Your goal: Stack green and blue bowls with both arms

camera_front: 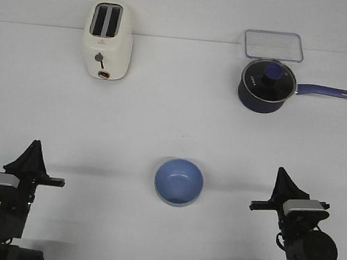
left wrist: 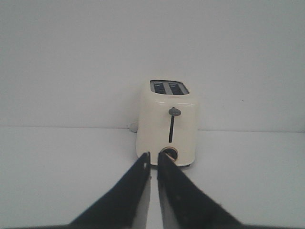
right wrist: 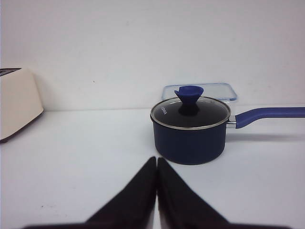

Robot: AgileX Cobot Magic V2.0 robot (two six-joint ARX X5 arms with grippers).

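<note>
The periwinkle blue bowl (camera_front: 178, 181) sits upright on the white table (camera_front: 174, 124), at the front centre between the two arms. The green bowl shows in no view. My left gripper (camera_front: 35, 145) rests at the front left, well left of the bowl; in the left wrist view (left wrist: 153, 155) its jaws stand nearly together with only a thin gap, holding nothing. My right gripper (camera_front: 280, 171) rests at the front right, well right of the bowl; in the right wrist view (right wrist: 157, 160) its jaws touch and are empty. Neither wrist view shows a bowl.
A cream toaster (camera_front: 108, 41) stands at the back left, straight ahead of the left gripper (left wrist: 167, 124). A dark navy glass-lidded saucepan (camera_front: 266, 85) stands at the back right, handle pointing right, ahead of the right gripper (right wrist: 189, 129). A clear plastic container (camera_front: 273, 45) lies behind it.
</note>
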